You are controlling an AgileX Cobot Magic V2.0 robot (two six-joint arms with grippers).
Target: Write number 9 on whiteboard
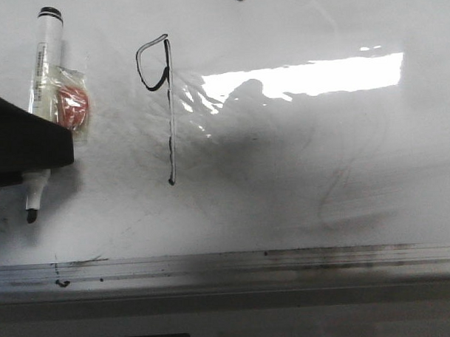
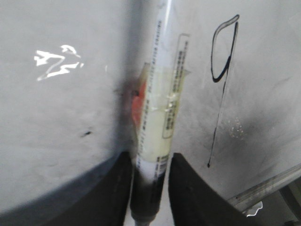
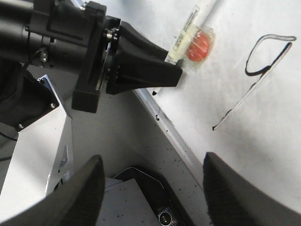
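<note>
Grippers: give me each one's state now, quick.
Left gripper: shut on the marker, tip off the whiteboard.
Right gripper: open, holding nothing.

Front view: you look forward and down over the whiteboard (image 1: 299, 173), close in, with its metal bottom rail (image 1: 287, 266) running across the lower edge of the frame.

Left wrist view: you look along the marker (image 2: 157, 122) from just behind the left gripper (image 2: 150, 188), very near the board; the jaws frame the marker's barrel.

Right wrist view: you sit farther back and off the board's edge, looking obliquely past the right gripper (image 3: 150, 193) toward the left gripper (image 3: 136, 66) from its side.

Shared ground: all three views take in the number 9 (image 1: 163, 104) (image 2: 223, 80) (image 3: 256, 80) and the marker (image 1: 45, 86) (image 3: 188, 33). The rail (image 3: 174, 136) shows again in the right wrist view.
</note>
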